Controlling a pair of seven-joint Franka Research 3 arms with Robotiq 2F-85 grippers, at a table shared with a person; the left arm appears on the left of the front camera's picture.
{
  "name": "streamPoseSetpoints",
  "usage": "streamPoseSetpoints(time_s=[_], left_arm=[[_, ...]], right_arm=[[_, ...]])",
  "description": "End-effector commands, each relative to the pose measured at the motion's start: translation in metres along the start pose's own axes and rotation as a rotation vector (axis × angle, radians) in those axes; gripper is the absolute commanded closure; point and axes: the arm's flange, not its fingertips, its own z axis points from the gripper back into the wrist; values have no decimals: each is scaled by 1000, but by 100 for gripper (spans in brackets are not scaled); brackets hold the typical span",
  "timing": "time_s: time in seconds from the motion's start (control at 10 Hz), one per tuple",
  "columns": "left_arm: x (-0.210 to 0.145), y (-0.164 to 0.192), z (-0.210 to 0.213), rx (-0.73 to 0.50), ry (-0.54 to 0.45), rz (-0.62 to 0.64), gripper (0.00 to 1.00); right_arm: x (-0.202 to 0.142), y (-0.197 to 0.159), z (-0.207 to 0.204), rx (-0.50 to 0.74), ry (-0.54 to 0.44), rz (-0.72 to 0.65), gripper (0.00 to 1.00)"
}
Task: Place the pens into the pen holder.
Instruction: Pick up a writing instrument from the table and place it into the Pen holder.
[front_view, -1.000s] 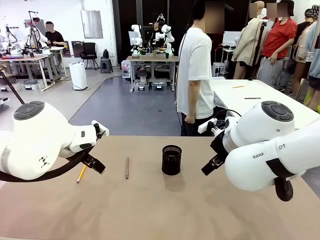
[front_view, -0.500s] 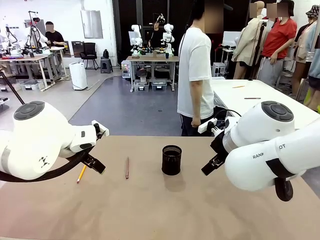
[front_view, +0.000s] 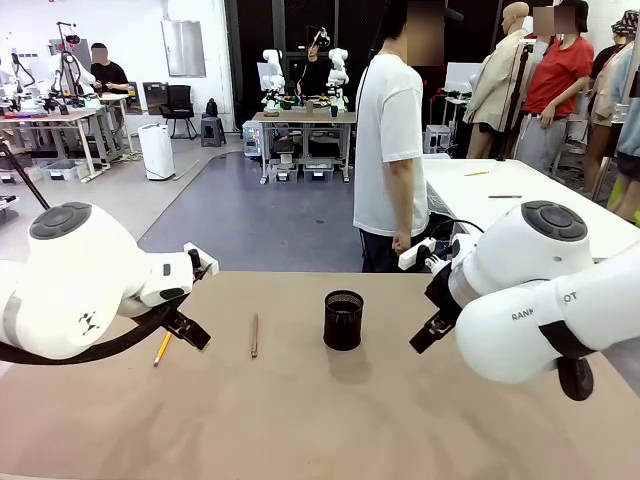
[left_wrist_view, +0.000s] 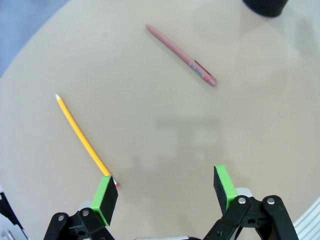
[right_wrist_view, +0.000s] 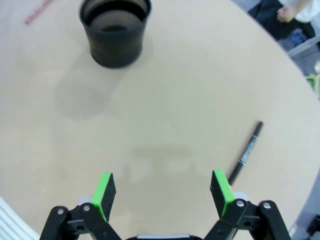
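**Light, stiff pens (front_view: 254, 335) on the table (front_view: 300, 420)**

Our left end effector (left_wrist_view: 165, 189) and right end effector (right_wrist_view: 163, 192) gape empty; yellow pencil (left_wrist_view: 82, 141), reddish pen (left_wrist_view: 181, 55) and black marker (right_wrist_view: 246, 154) lie flat outside the pen holder (right_wrist_view: 115, 32). We'd pinch each mid-shaft.
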Motion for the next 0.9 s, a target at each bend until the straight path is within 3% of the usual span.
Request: streamPoseSetpoints(time_s=[0.0,0.4,0.5,0.6,0.8], left_arm=[[6,5,6,-90,59,-22,0],[16,9,25,-190,23,-55,0],[16,8,28,-185,17,-75,0],[17,4,27,-163,10,-94,0],[20,-1,27,-162,30,-54,0]], right_arm=[[6,9,13,-82,93,17,0],[16,20,19,-204,252,15,0],[20,19,18,-171,276,-7,0],[3,14,23,-146,200,32,0],[3,14,23,-146,200,32,0]])
